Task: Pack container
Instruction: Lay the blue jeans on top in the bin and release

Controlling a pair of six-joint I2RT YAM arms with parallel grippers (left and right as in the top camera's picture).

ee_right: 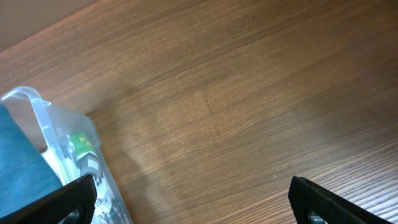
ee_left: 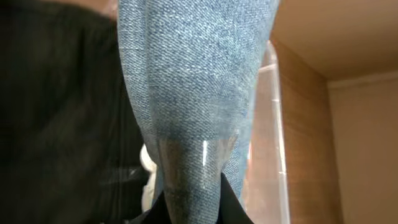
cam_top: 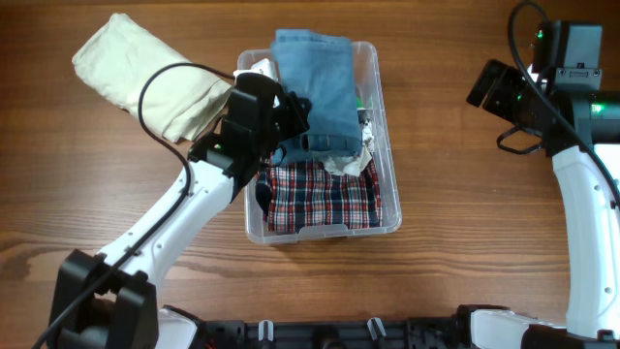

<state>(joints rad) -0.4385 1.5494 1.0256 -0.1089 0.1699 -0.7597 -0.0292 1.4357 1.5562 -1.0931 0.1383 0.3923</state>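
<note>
The clear plastic container [cam_top: 387, 225] stands at the table's middle. In it lie a red and blue plaid garment [cam_top: 325, 199] at the front and folded blue jeans [cam_top: 318, 87] at the back, over something white. My left gripper [cam_top: 288, 124] is above the container, shut on the jeans [ee_left: 193, 81], whose denim fills the left wrist view. My right gripper [cam_top: 492, 87] is open and empty, held above the table right of the container. The right wrist view shows its two wide-apart fingers [ee_right: 196, 199] and the container's corner [ee_right: 37, 102].
A folded cream garment [cam_top: 145, 73] lies on the table at the back left, beside the container. The right arm's base stands at the front edge, right of the middle. The table is brown wood.
</note>
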